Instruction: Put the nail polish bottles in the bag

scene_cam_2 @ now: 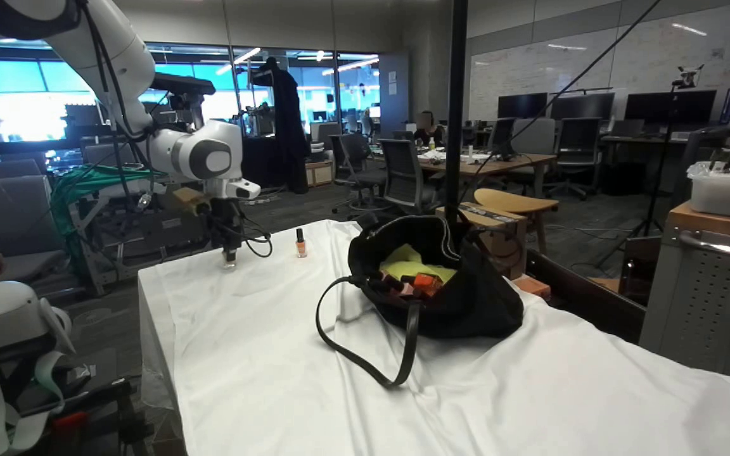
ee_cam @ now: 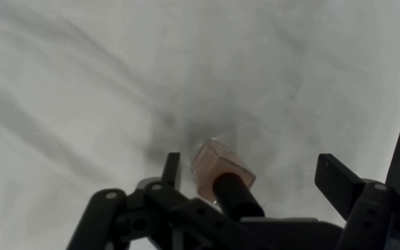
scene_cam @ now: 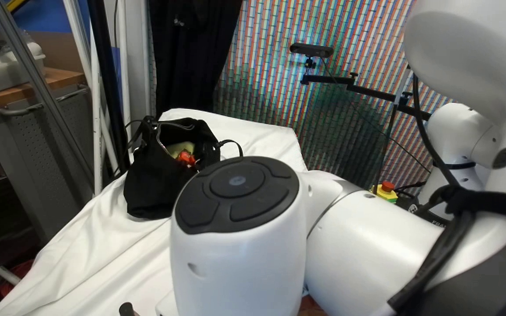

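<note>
Wrist view is dim, grey, soft; smudgy shadows fall on cloth [ee_cam: 255, 69] beside the nail polish bottle [ee_cam: 214, 166]. In an exterior view, windows [scene_cam_2: 26, 107] blow out blue-white, light streaks glare off whiteboard [scene_cam_2: 517, 69]. In an exterior view, black curtain [scene_cam: 187, 66] loses nearly all detail.
</note>
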Robot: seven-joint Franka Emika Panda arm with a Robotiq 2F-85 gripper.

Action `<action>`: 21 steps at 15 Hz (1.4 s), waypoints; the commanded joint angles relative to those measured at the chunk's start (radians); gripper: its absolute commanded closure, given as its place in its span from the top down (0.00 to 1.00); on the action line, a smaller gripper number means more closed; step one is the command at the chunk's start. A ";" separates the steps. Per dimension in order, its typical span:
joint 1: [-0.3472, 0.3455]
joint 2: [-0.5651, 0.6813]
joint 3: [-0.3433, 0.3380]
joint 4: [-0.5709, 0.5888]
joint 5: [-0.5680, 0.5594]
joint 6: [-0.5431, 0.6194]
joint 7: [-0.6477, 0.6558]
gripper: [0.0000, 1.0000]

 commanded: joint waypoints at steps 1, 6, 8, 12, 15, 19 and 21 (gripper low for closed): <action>0.033 0.019 -0.028 0.032 -0.034 0.000 0.043 1.00; 0.045 0.016 -0.038 0.023 -0.046 0.004 0.065 1.00; 0.049 0.015 -0.039 0.019 -0.050 0.009 0.074 1.00; 0.055 0.019 -0.042 0.017 -0.056 0.014 0.085 1.00; 0.055 0.020 -0.045 0.016 -0.055 0.018 0.087 1.00; 0.051 0.017 -0.043 0.013 -0.050 0.016 0.084 1.00; 0.051 0.016 -0.043 0.012 -0.050 0.017 0.084 0.74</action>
